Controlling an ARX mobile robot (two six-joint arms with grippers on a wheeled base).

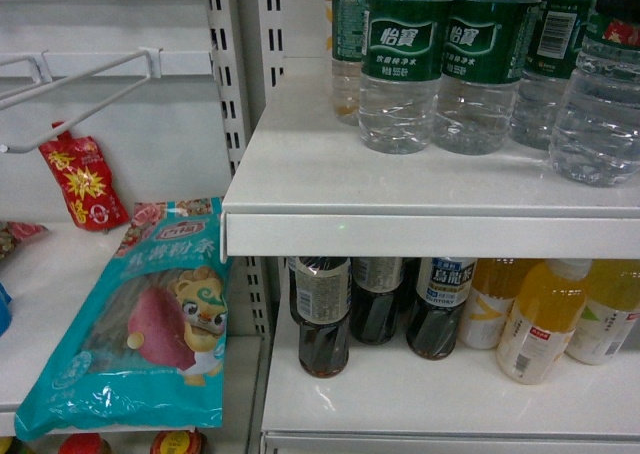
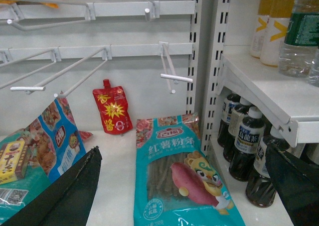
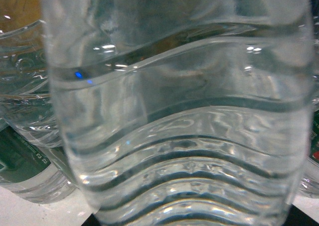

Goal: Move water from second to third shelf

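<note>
right wrist view is filled by a clear ribbed water bottle (image 3: 174, 116), upright, long axis vertical, dead ahead of the right pincer and very close. only its black fingertips show in that view, at the bottom corners either side of the bottle, so can't tell whether it is open or already on the bottle.

head view: a row of water bottles on the upper shelf (image 1: 420, 199). the far-right one (image 1: 600, 104) has a reddish band over a partly cropped label and stands nearest the shelf's front edge; probably the same bottle, can't confirm. the others next to it have plain green labels (image 1: 402, 69).

left pincer (image 2: 184, 186) hangs low over the left bay, black fingers (image 2: 65, 196) spread wide, nothing between them. it is well apart from the water, so the right arm is clearly the nearer one.

room: neighbouring bottles sit just beside the target, tight on the left. shelf below (image 1: 420, 399) carries dark tea bottles (image 1: 324, 314) and orange juice bottles (image 1: 540, 319), with a bare strip along its front. left bay holds a teal noodle bag (image 2: 182, 181), a red pouch (image 2: 113, 106) and bare hooks (image 2: 172, 71).

judgement: bottle not lifted yet; it reads as standing among its neighbours.
</note>
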